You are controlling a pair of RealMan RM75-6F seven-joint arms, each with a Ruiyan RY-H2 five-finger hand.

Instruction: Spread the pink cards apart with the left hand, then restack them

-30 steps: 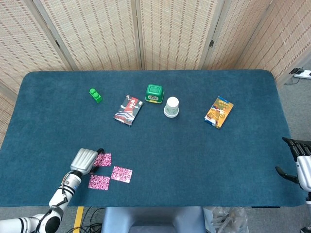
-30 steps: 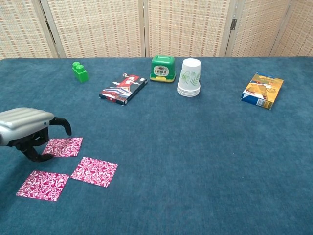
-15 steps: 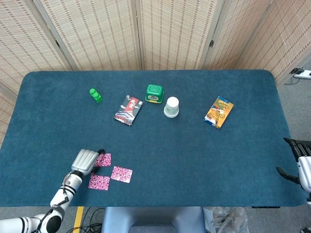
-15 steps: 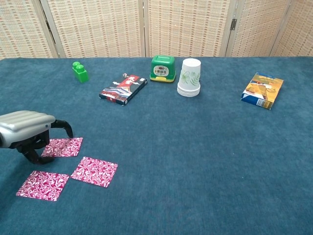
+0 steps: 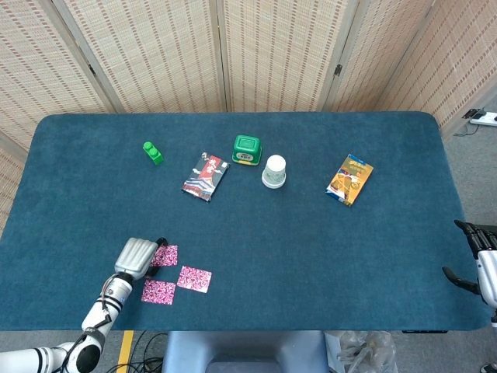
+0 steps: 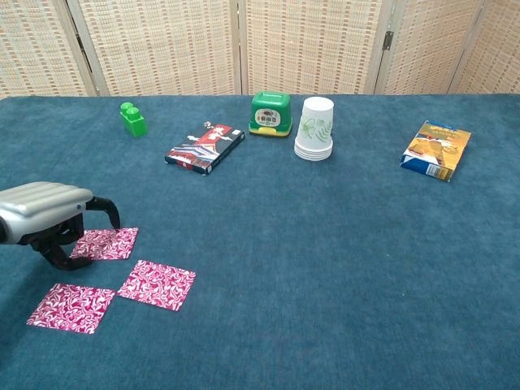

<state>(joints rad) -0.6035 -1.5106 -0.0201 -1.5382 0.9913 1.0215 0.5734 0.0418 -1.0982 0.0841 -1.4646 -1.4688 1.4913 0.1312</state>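
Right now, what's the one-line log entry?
phase: cards spread, unstacked | left hand: fingertips on far pink card | other two cards: flat, untouched | right hand: idle

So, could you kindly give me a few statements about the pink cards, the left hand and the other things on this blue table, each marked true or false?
1. Three pink patterned cards lie spread apart on the blue cloth table. True.
2. The silver left hand is over the farthest card. True.
3. The white paper cups lie tipped over. False: they stand stacked upside down.
4. The green block sits on the orange box. False: they are far apart.
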